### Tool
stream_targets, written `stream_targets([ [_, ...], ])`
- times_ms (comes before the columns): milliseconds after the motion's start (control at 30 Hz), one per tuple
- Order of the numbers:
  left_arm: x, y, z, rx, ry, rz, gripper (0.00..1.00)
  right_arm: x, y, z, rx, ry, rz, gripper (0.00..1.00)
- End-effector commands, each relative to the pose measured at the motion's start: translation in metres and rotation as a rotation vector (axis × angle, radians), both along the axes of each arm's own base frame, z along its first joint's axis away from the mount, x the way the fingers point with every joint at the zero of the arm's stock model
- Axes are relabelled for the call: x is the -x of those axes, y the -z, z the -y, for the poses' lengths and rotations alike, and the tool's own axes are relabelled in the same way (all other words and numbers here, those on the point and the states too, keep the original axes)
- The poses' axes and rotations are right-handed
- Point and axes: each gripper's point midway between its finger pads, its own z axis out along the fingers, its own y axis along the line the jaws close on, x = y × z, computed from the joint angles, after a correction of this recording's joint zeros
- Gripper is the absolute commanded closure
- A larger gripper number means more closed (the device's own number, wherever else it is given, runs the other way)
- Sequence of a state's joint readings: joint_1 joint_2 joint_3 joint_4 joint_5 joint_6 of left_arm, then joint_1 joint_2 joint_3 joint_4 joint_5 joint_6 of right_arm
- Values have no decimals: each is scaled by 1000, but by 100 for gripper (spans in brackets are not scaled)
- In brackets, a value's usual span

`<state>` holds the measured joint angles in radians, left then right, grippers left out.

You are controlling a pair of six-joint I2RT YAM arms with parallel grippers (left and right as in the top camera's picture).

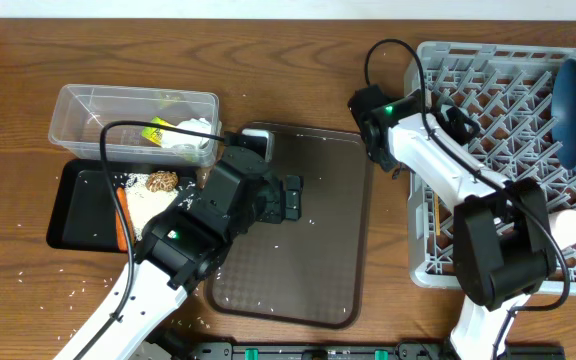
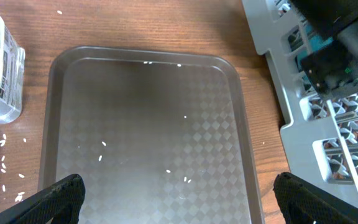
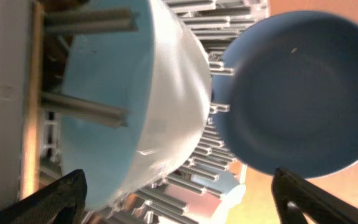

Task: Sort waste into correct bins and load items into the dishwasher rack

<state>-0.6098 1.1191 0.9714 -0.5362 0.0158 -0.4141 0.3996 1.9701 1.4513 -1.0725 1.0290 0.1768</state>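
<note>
A: Where is the white bowl with the pale green inside [image 3: 135,106] sitting?

B: It is standing on its edge among the pegs of the large grey plastic lattice rack [image 1: 488,110], directly ahead of the right gripper [image 3: 179,198] and lying off toward one finger. Two pegs are crossing its hollow. The jaws are standing wide apart and gripping nothing. As far as the wrist view is showing, neither finger is touching the bowl.

A: How is it going to handle?

B: I am judging it stiff, glazed and slippery, fairly light, and breakable if it is knocked against the pegs. If it is needing a nudge, the rim is looking like the place to take hold, with one finger inside the wall and one outside. The round belly is offering nothing to pinch.

A: And beside it?

B: The large round blue dish [image 3: 297,93] is leaning on edge ahead of the other finger, just beside the bowl. Whether they are touching I cannot tell.

A: The other arm?

B: The left gripper [image 2: 179,199] is hovering over the brown rounded-corner serving tray [image 2: 148,112], jaws spread wide and empty. Below and ahead of them, loose white rice grains [image 2: 103,144] are lying scattered. They are tiny, light and hard to pinch.
</note>
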Motion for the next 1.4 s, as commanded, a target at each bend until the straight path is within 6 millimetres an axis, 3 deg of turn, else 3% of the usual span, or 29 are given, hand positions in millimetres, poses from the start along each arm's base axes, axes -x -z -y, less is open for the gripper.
stream_targets([
  [0,-2,1,-1,-16,2,2,2,0,14,-40,-304,-19,-31,1],
  [133,-3,1,-1,-17,2,2,2,0,2,-74,-544,-50,-32,1],
  [300,-2,-2,-2,-11,1,10,2,15,-19,-118,-872,-37,-59,1],
  [500,-2,-36,-25,15,-26,118,2,41,-66,-163,-1231,-95,-97,1],
  [733,16,-89,-77,-7,-87,323,2,74,-145,-166,-1291,-308,35,1],
  [867,35,-100,-116,-64,-204,376,2,100,-191,-159,-1282,-421,157,1],
  [933,47,-98,-122,-72,-210,369,2,115,-208,-156,-1297,-459,195,1],
  [1167,57,-95,-126,-79,-208,355,2,149,-236,-139,-1320,-506,261,1],
  [1367,56,-94,-126,-80,-208,353,2,156,-241,-137,-1329,-520,274,1],
])
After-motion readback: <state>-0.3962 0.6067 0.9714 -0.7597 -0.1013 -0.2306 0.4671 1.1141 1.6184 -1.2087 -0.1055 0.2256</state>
